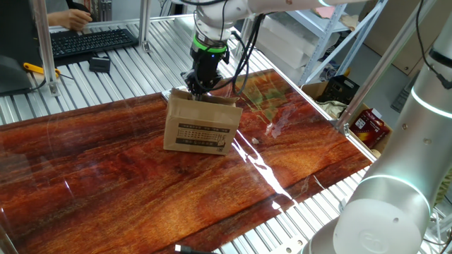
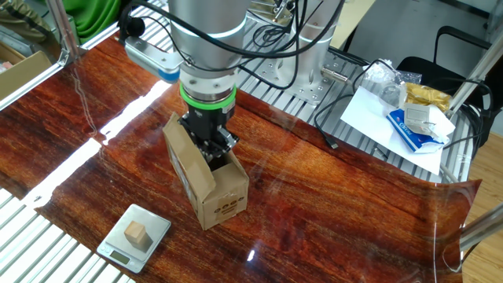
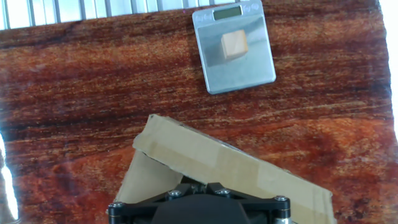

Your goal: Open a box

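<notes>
The box point(image 1: 201, 127) is a small brown carton with a black text block on its long side. It stands on the wooden tabletop point(image 1: 141, 183). The other fixed view shows its logo end point(image 2: 224, 203) and one long top flap point(image 2: 179, 145) standing up. My gripper point(image 1: 195, 89) comes straight down onto the box's top. In the other fixed view its fingers point(image 2: 208, 148) sit just beside the raised flap. In the hand view the fingertips point(image 3: 198, 186) are pinched together at the edge of the taped flap point(image 3: 217, 158).
A small silver scale point(image 3: 249, 74) carrying a wooden cube point(image 3: 234, 45) sits near the box, also in the other fixed view point(image 2: 118, 250). A keyboard point(image 1: 92, 41) lies at the back. Papers and a blue pack point(image 2: 416, 126) lie beyond the table. The lower part of my own arm point(image 1: 402, 176) stands at right.
</notes>
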Motion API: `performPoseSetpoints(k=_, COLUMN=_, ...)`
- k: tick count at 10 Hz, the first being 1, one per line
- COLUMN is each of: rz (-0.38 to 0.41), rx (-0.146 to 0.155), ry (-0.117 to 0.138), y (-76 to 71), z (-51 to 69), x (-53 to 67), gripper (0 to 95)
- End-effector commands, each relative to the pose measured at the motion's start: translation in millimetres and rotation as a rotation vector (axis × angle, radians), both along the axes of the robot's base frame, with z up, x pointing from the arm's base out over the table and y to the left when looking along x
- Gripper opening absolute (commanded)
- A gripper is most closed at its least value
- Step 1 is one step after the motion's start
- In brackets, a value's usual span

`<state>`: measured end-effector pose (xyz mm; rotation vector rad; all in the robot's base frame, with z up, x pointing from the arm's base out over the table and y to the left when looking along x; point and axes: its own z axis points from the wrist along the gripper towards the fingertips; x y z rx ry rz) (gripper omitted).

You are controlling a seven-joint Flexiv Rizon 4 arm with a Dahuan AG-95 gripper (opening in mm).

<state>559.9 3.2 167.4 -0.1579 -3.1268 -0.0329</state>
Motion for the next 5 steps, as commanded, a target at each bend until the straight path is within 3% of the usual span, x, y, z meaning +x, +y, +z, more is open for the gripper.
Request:
performPoseSetpoints(k=1, rz=0.0, rx=0.002, ry=0.006, y=-0.8, z=2.4, x=-0.1, gripper=0.0)
performPoseSetpoints(k=3, rz=-0.004, rx=0.007, ry=0.013, y=-2.2, z=6.1, x=-1.4, gripper=0.0)
performPoseSetpoints(k=4, rz=-0.02, rx=0.029, ry=0.022, y=-4.3, z=11.4, x=-3.3, gripper=0.0)
performPoseSetpoints(k=5, rz=-0.023, rx=0.033, ry=0.026, y=-6.1, z=15.5, x=-5.0, gripper=0.0)
